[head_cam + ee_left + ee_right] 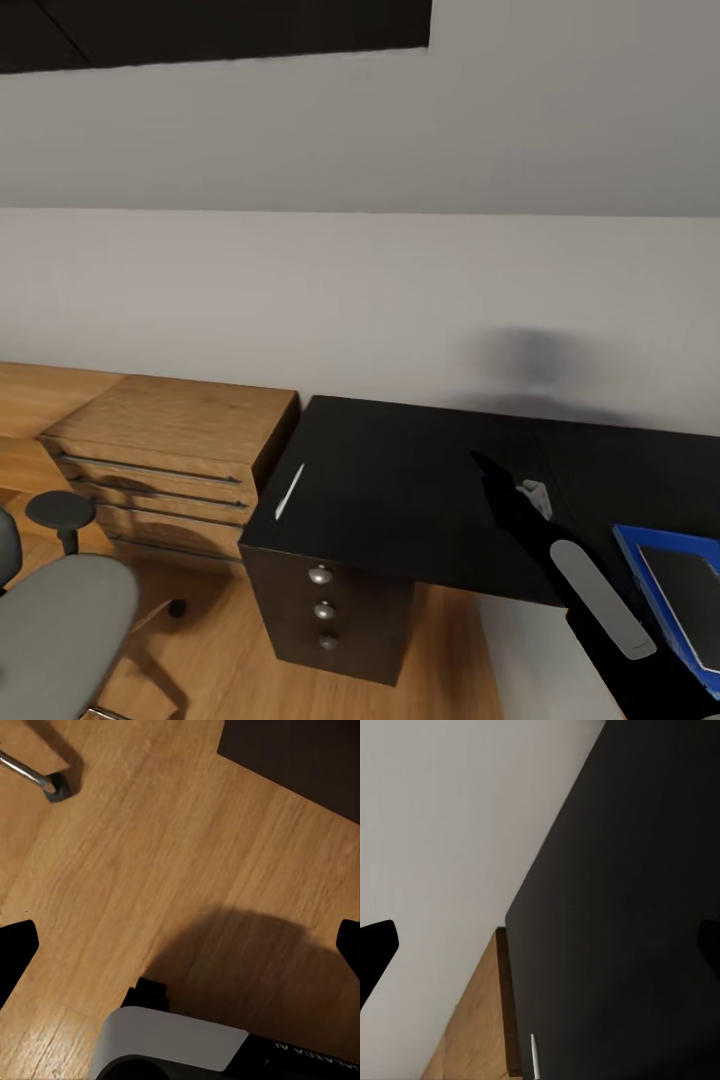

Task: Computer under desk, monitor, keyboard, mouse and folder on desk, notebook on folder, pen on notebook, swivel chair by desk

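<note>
The pen (pixel 289 492) lies as a thin whitish stick near the left end of the black desk (pixel 400 480), above the silver-knobbed drawers (pixel 321 575). My right gripper (pixel 485 468) hovers over the desk's middle, to the right of the pen, open and holding nothing. In the right wrist view its fingertips (pixel 376 952) stand wide apart, with the pen (pixel 534 1057) small ahead of them. At the right edge, the blue folder (pixel 636 560) rests on the desk with the grey notebook (pixel 690 590) on it. The grey swivel chair (pixel 60 620) stands lower left. My left gripper (pixel 180 945) is open over the floor.
A light wooden dresser (pixel 170 440) stands against the desk's left side under the white wall. In the left wrist view, a chair castor (pixel 57 787) and chrome leg sit on the wooden floor (pixel 150 855), with my own base (pixel 180 1042) close by.
</note>
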